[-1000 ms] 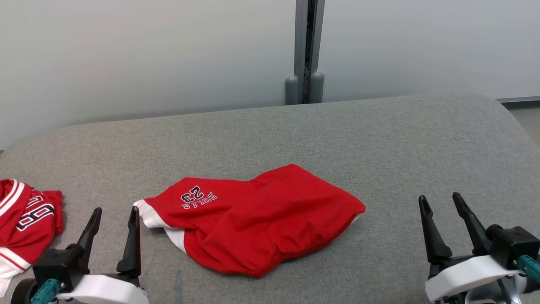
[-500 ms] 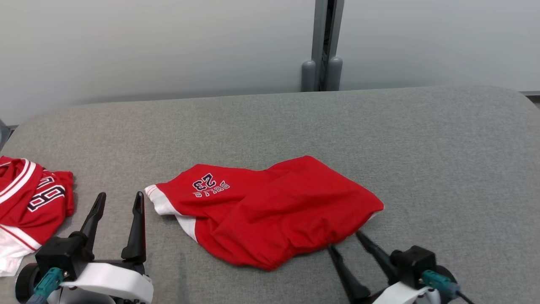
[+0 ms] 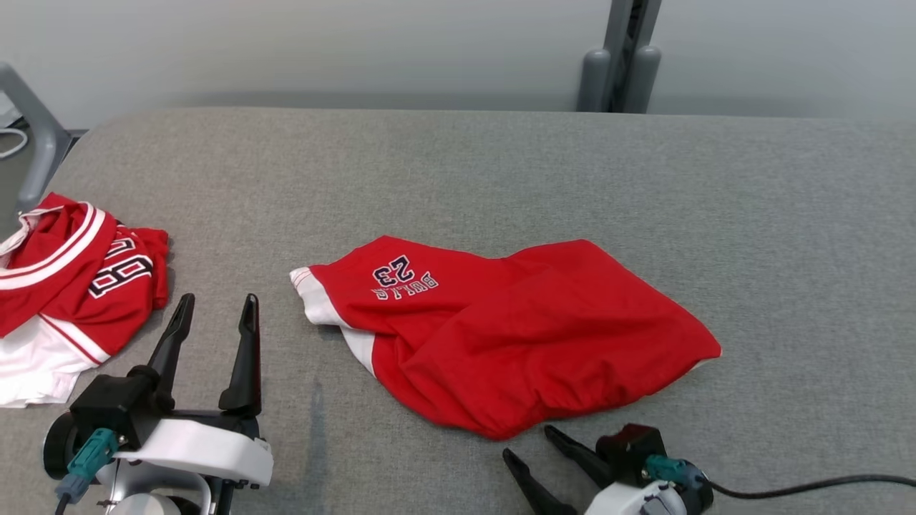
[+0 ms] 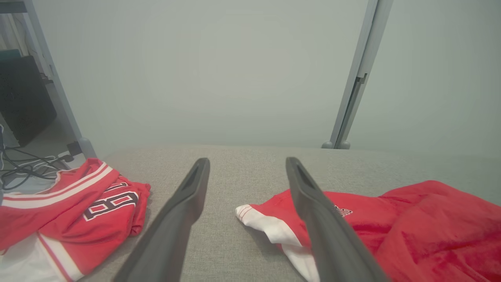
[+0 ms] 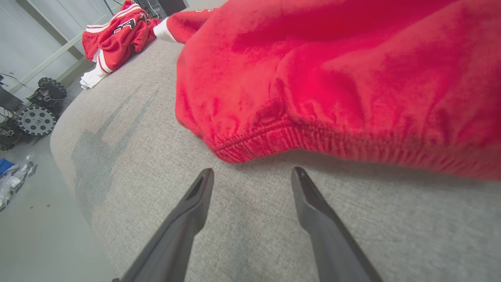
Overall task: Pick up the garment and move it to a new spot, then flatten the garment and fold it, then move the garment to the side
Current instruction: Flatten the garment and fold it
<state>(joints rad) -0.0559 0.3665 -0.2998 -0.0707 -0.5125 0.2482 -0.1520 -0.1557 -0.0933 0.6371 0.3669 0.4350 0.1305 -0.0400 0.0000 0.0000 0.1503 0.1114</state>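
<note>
On the grey table (image 3: 501, 164) the red shorts (image 3: 515, 336) lie crumpled, right gripper (image 3: 530, 442) near their waistband, left gripper (image 3: 215, 304) beside them, both with jaws apart and empty; seemingly every step remains.

Right end effector (image 3: 527, 440) moves in from far right, now just beside shorts (image 3: 515, 336) near edge. Head view shifts too.

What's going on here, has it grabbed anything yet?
Nothing is held yet. Crumpled red shorts lie in the middle of the grey padded table. The right tool, open, points at their elastic waistband from the near side, just short of it. The left tool is open and empty, off to the side of the white-trimmed leg hem. A red jersey lies at the table's left edge.
</note>
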